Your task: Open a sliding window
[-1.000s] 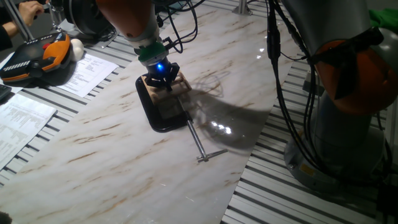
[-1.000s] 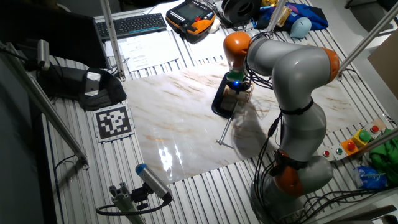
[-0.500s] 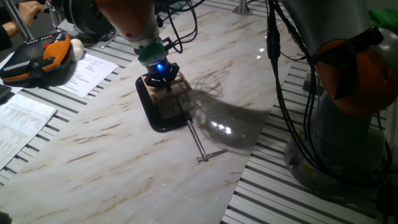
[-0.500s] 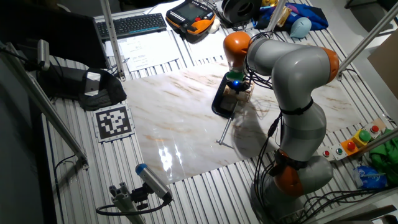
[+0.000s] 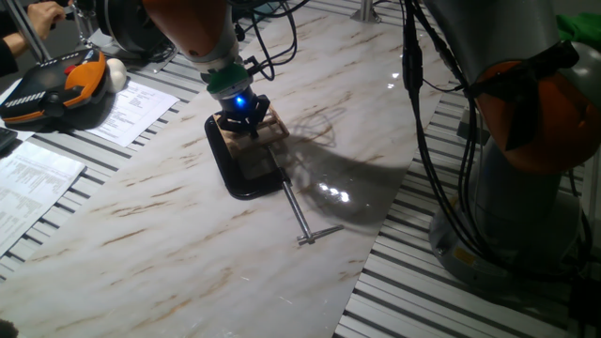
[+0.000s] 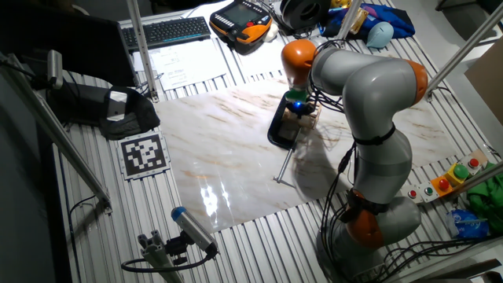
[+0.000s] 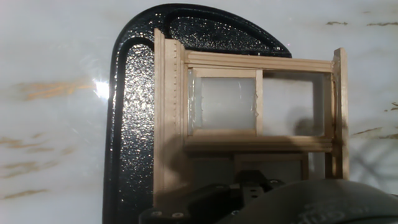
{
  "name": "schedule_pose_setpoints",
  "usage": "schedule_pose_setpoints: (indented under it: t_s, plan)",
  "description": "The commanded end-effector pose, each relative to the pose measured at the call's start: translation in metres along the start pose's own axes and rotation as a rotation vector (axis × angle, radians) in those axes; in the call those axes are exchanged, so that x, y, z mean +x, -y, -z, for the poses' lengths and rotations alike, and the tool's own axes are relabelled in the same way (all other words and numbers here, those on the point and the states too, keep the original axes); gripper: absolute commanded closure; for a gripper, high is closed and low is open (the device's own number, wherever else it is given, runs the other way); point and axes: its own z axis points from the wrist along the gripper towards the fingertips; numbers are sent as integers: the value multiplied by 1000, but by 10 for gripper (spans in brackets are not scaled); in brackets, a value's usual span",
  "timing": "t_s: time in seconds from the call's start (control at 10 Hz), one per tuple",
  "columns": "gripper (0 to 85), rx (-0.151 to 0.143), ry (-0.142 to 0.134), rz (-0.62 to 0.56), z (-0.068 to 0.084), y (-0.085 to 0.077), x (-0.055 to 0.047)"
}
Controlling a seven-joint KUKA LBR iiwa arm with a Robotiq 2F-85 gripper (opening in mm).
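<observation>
The sliding window (image 7: 249,60) is a small tan wooden frame. It lies over the black C-clamp (image 7: 134,124) on the marble board. Its inner sash (image 7: 224,102) sits at the left half of the frame in the hand view, and the right half shows a pale pane. My gripper (image 5: 246,120) hovers right over the sliding window (image 5: 269,128), with a blue light glowing on it. In the hand view the hand's dark housing (image 7: 292,202) and parts of its black fingers show at the bottom. The other fixed view shows my gripper (image 6: 297,106) over the sliding window (image 6: 306,118).
The C-clamp's long steel screw (image 5: 299,214) points toward the board's near edge. An orange-black teach pendant (image 5: 56,84) and papers (image 5: 131,103) lie at the left. In the other fixed view a keyboard (image 6: 169,31) sits beyond the board and a printed tag (image 6: 143,153) beside its left edge. The arm's base (image 5: 526,169) stands at the right.
</observation>
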Motion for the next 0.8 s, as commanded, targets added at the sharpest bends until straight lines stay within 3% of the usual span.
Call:
schedule_pose_setpoints:
  t_s: [0.0, 0.7]
  plan:
    - [850, -1, -1, 0, 0, -1, 0]
    - [850, -1, -1, -1, 2, -6, 1]
